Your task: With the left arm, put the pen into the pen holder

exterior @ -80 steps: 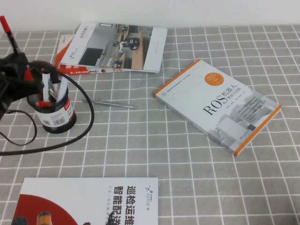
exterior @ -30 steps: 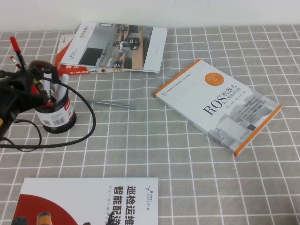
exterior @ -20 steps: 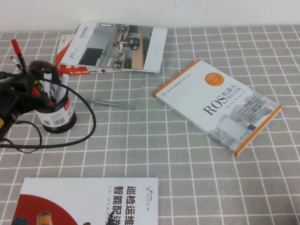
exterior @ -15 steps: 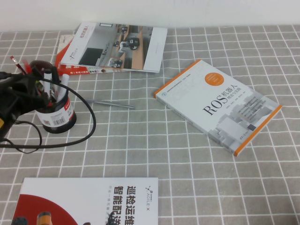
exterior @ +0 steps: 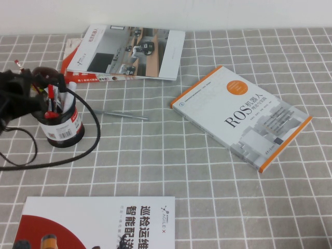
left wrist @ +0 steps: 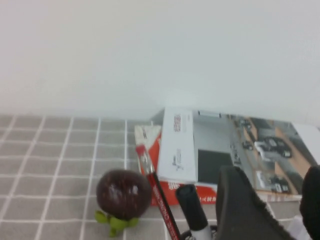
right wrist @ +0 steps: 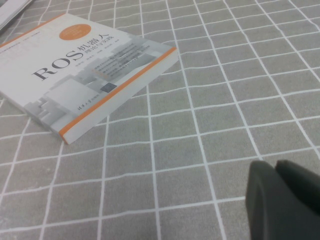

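So the left gripper point(exterior: 44, 85) sits right over the pen holder point(exterior: 62, 127) at the table's left edge, jaws spread apart with a gap between the two fingers point(left wrist: 240, 210) and nothing pinched in them. The pen point(exterior: 50, 101) is down in the holder, standing nearly upright, long axis vertical, red end up and leaning a bit toward the gripper. One red pencil point(left wrist: 159, 200) stands in there too. Beyond the cup there's one dark mangosteen point(left wrist: 123, 194). One thin silver pen point(exterior: 120, 114) lies flat on the checked cloth point(exterior: 207, 176) just beside the holder. Right gripper point(right wrist: 280, 200) hangs low near the ROS book point(right wrist: 85, 70), two fingers pressed together, holding nothing
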